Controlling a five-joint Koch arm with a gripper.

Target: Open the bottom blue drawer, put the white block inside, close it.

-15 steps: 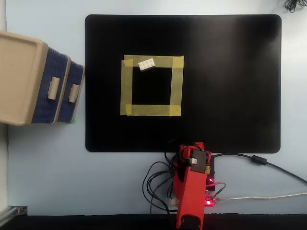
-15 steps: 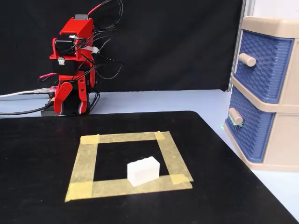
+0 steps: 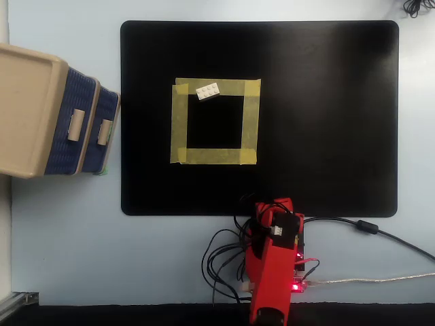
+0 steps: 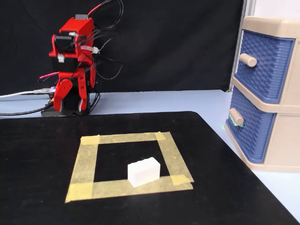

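Observation:
The white block (image 3: pixel 208 91) lies on the far strip of a yellow tape square (image 3: pixel 215 156) on the black mat; in the fixed view the block (image 4: pixel 144 171) sits at the square's near side. The bottom blue drawer (image 3: pixel 112 109) (image 4: pixel 248 133) with its beige handle (image 4: pixel 236 116) looks shut, below the upper blue drawer (image 4: pixel 262 63). My red arm is folded up at its base, far from the block and the cabinet. The gripper (image 3: pixel 275 216) (image 4: pixel 70 43) is tucked against the arm and its jaws do not show clearly. It holds nothing that I can see.
The beige cabinet (image 3: pixel 27 115) stands at the left edge of the overhead view, just off the black mat (image 3: pixel 326 122). Cables (image 3: pixel 221 261) trail around the arm's base, and one (image 3: pixel 367 227) runs off right. A black backdrop stands behind the arm in the fixed view.

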